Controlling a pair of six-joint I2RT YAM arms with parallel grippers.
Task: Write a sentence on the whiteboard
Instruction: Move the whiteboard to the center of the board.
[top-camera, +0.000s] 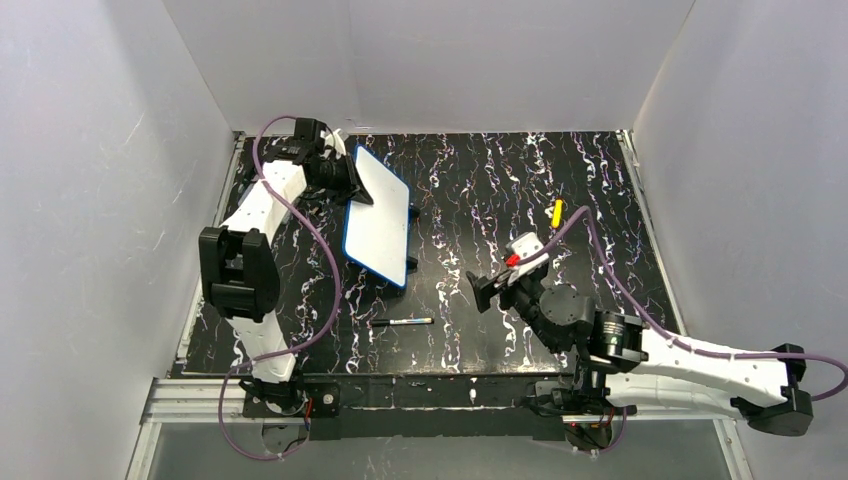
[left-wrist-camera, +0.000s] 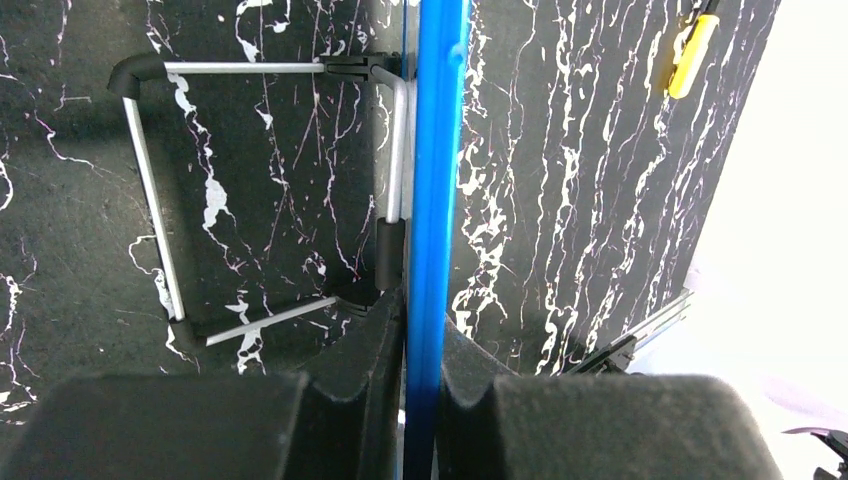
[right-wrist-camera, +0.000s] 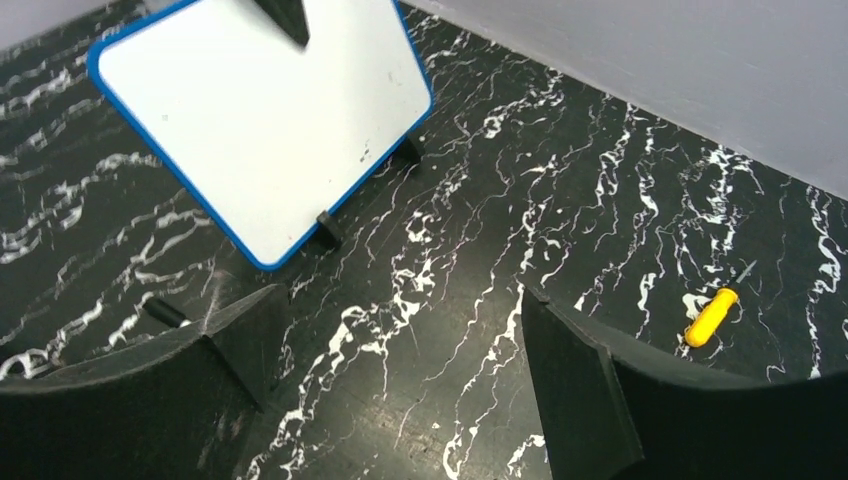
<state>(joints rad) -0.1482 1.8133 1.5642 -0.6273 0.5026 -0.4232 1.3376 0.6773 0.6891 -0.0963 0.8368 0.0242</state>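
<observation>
The whiteboard (top-camera: 378, 215) is a white board with a blue rim, at the left middle of the table. Its face (right-wrist-camera: 260, 110) is blank; no sentence shows on it in any view. My left gripper (top-camera: 350, 180) is shut on the board's left edge. In the left wrist view the blue rim (left-wrist-camera: 435, 180) runs edge-on between my two pads, with the left gripper (left-wrist-camera: 425, 340) closed tight on it. My right gripper (top-camera: 485, 290) is open and empty over bare table to the board's right; the right wrist view shows it (right-wrist-camera: 395, 350) wide apart.
A thin marker pen (top-camera: 402, 322) lies on the table in front of the board. A small yellow object (top-camera: 556, 212) lies at the middle right, also seen from the right wrist (right-wrist-camera: 711, 315). A wire stand (left-wrist-camera: 150, 180) sits behind the board. White walls surround the table.
</observation>
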